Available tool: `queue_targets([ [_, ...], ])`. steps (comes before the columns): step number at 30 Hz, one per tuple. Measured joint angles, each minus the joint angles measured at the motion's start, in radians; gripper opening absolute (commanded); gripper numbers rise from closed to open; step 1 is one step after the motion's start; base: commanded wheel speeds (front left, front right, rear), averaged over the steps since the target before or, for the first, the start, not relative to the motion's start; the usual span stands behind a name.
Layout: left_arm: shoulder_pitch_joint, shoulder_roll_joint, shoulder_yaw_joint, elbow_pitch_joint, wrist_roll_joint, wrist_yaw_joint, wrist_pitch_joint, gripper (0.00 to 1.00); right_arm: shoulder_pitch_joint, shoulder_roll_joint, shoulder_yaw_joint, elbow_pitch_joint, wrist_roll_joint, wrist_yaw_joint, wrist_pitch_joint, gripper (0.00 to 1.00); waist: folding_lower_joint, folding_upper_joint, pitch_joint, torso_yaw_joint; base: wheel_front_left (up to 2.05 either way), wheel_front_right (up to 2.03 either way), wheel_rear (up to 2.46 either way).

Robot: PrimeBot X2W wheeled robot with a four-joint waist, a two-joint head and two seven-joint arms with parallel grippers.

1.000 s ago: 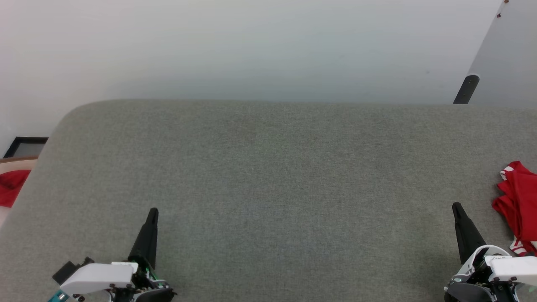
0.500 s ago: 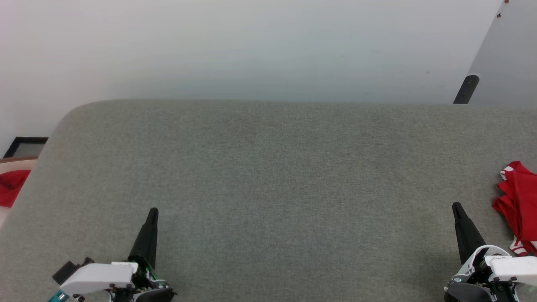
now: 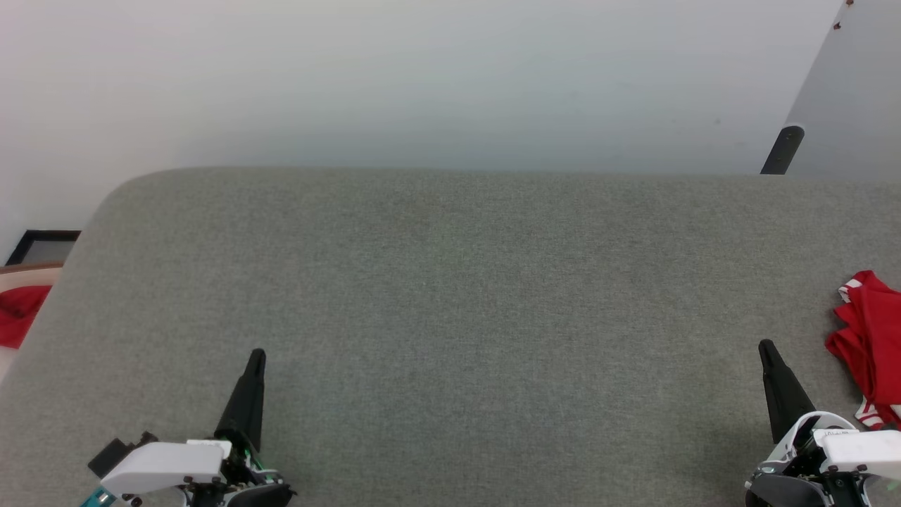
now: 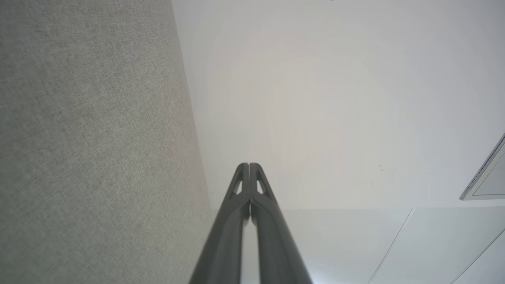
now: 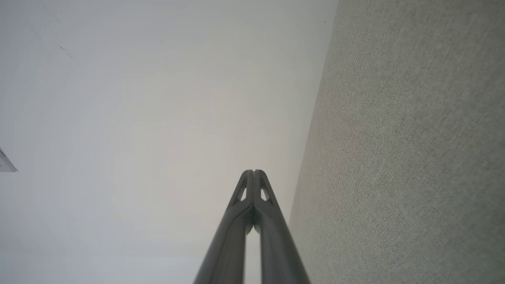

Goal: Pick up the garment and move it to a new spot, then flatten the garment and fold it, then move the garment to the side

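Observation:
The garment, bright red with white-and-red striped trim, lies crumpled at the right edge of the grey table, partly cut off by the head view's border. My right gripper is shut and empty at the lower right, just left of the garment and apart from it. At the lower left my left gripper is shut and empty too. In the left wrist view my left gripper has its fingers pressed together. My right gripper looks the same in the right wrist view.
A plain red cloth lies off the table's left edge on a pale surface. A dark frame sits on the floor behind it. A black table leg stands at the back right. A white wall is beyond the table.

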Motion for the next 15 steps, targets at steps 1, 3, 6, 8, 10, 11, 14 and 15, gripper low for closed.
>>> queue_targets([
  [1, 0.0, 0.0, 0.0, 0.0, 0.0, 0.0, 0.0, 0.0, 0.0, 0.0, 0.0, 0.0, 0.0, 0.0, 0.0, 0.0, 0.0, 0.0, 0.0, 0.0, 0.0, 0.0, 0.0],
  [3, 0.0, 0.0, 0.0, 0.0, 0.0, 0.0, 0.0, 0.0, 0.0, 0.0, 0.0, 0.0, 0.0, 0.0, 0.0, 0.0, 0.0, 0.0, 0.0, 0.0, 0.0, 0.0, 0.0],
  [6, 0.0, 0.0, 0.0, 0.0, 0.0, 0.0, 0.0, 0.0, 0.0, 0.0, 0.0, 0.0, 0.0, 0.0, 0.0, 0.0, 0.0, 0.0, 0.0, 0.0, 0.0, 0.0, 0.0],
  [8, 0.0, 0.0, 0.0, 0.0, 0.0, 0.0, 0.0, 0.0, 0.0, 0.0, 0.0, 0.0, 0.0, 0.0, 0.0, 0.0, 0.0, 0.0, 0.0, 0.0, 0.0, 0.0, 0.0],
  [10, 0.0, 0.0, 0.0, 0.0, 0.0, 0.0, 0.0, 0.0, 0.0, 0.0, 0.0, 0.0, 0.0, 0.0, 0.0, 0.0, 0.0, 0.0, 0.0, 0.0, 0.0, 0.0, 0.0],
  [11, 0.0, 0.0, 0.0, 0.0, 0.0, 0.0, 0.0, 0.0, 0.0, 0.0, 0.0, 0.0, 0.0, 0.0, 0.0, 0.0, -0.0001, 0.0, 0.0, 0.0, 0.0, 0.0, 0.0],
  [14, 0.0, 0.0, 0.0, 0.0, 0.0, 0.0, 0.0, 0.0, 0.0, 0.0, 0.0, 0.0, 0.0, 0.0, 0.0, 0.0, 0.0, 0.0, 0.0, 0.0, 0.0, 0.0, 0.0],
  [15, 0.0, 0.0, 0.0, 0.0, 0.0, 0.0, 0.0, 0.0, 0.0, 0.0, 0.0, 0.0, 0.0, 0.0, 0.0, 0.0, 0.0, -0.0001, 0.0, 0.0, 0.0, 0.0, 0.0],
])
